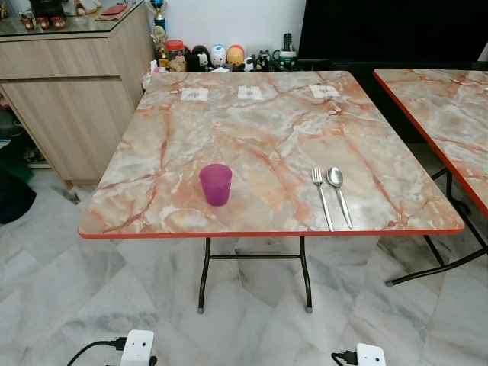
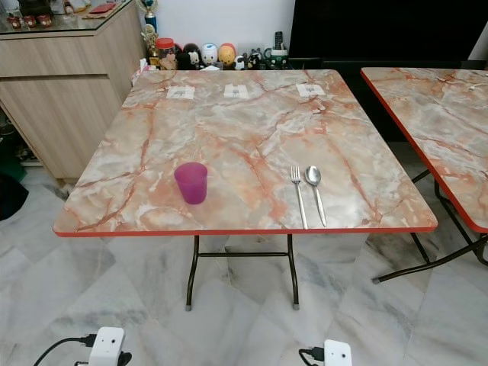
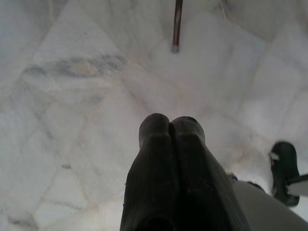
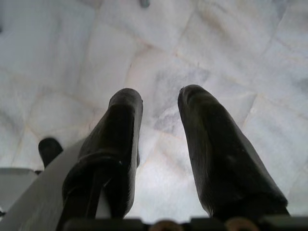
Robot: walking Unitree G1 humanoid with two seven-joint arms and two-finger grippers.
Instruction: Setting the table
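A purple plastic cup (image 1: 216, 184) stands near the front edge of a marble-patterned table (image 1: 259, 130) with a red rim. To its right a fork (image 1: 322, 197) and a spoon (image 1: 338, 193) lie side by side, handles toward me. Both arms hang low over the marble floor. My left gripper (image 3: 169, 122) is shut, its two black fingers pressed together with nothing between them. My right gripper (image 4: 159, 98) is open, fingers apart over bare floor tiles.
A second matching table (image 1: 450, 114) stands at the right with a narrow gap between. A wooden cabinet (image 1: 69, 84) is at the back left. Small figurines (image 1: 217, 57) line the wall behind the table. Three paper tags (image 1: 249, 92) sit along the far edge.
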